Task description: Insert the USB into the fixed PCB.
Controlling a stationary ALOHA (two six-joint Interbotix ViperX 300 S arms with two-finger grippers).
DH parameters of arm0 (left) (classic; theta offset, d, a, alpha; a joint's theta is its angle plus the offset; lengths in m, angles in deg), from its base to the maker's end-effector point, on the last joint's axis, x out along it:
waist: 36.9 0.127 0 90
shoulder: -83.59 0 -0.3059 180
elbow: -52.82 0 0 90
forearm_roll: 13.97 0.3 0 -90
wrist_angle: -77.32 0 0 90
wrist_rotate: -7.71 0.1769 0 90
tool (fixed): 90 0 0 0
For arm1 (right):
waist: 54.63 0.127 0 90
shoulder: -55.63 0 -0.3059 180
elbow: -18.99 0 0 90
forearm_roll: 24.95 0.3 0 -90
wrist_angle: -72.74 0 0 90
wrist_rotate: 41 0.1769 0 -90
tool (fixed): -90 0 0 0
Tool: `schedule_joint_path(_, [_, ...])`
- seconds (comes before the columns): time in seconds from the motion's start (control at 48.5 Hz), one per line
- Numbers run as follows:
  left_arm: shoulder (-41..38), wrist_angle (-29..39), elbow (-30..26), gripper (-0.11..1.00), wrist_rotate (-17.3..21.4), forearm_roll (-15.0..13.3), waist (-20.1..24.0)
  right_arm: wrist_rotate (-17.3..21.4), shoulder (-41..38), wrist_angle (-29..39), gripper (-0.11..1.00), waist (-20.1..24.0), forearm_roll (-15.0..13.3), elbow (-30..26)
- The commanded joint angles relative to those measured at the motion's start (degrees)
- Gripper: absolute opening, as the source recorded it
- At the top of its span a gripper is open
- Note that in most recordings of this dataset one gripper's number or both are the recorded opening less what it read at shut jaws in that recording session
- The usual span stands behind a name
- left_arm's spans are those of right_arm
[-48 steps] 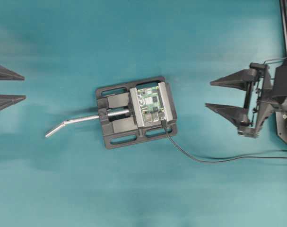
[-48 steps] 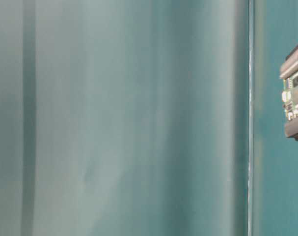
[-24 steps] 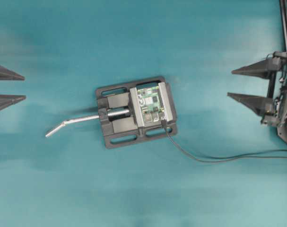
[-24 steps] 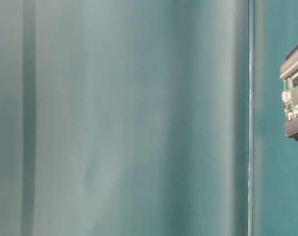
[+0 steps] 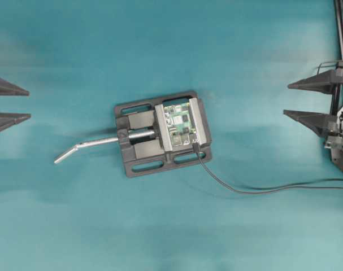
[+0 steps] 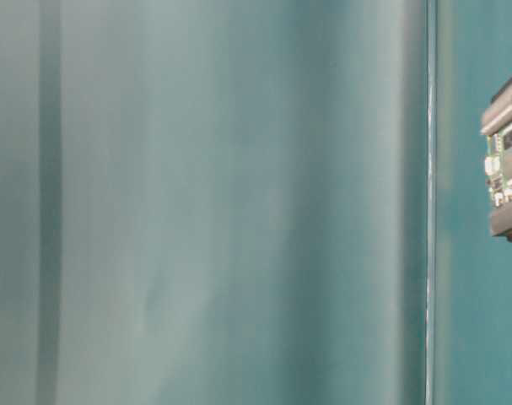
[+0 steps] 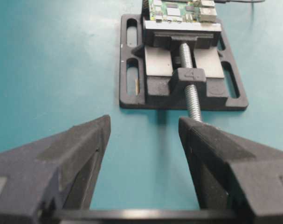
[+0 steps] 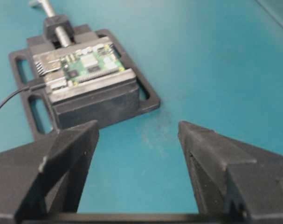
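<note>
- Right tool (image 5: 295, 100) has pulled back toward the right edge of the overhead view over the last second; its jaws gape wide and hold nothing.
- Left tool (image 5: 21, 104) sits unmoved at the left edge, equally wide open and empty.
- USB (image 5: 196, 148) sits at the PCB (image 5: 179, 123) edge, apparently plugged in, its cable trailing right across the tabletop (image 5: 103, 226).
- The vise (image 5: 138, 141) clamps the PCB.
- Judged from this, the insertion looks done and the arm is retreating.
</note>
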Motion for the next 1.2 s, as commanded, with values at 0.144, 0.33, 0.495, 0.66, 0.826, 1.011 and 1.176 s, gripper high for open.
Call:
schedule_joint_path(0.144, [-0.35,-0.26,-0.88,0.64,0.18,0.09,0.18,-0.18,2.29,0.44,0.74,-0.70,-0.26,0.79])
schedule_joint_path(0.33, [-0.35,-0.26,-0.88,0.64,0.18,0.09,0.09,-0.18,3.43,0.97,0.74,-0.70,-0.26,1.14])
schedule_joint_path(0.495, [-0.35,-0.26,-0.88,0.64,0.18,0.09,0.09,-0.18,5.89,1.93,0.74,-0.70,-0.26,1.67])
schedule_joint_path(0.66, [-0.35,-0.26,-0.88,0.64,0.18,0.09,0.18,-0.09,8.53,3.52,0.74,-0.70,-0.26,2.11])
schedule_joint_path(0.826, [-0.35,-0.26,-0.88,0.64,0.18,0.09,0.18,-0.09,9.58,5.89,0.74,-0.70,-0.26,2.37])
schedule_joint_path(1.011, [-0.44,-0.26,-0.88,0.64,0.18,0.09,0.18,-0.09,9.58,6.33,0.74,-0.70,-0.53,2.64])
schedule_joint_path(1.176, [-0.35,-0.26,-0.88,0.64,0.18,0.09,0.18,-0.09,9.58,6.33,0.74,-0.70,-0.70,2.72])
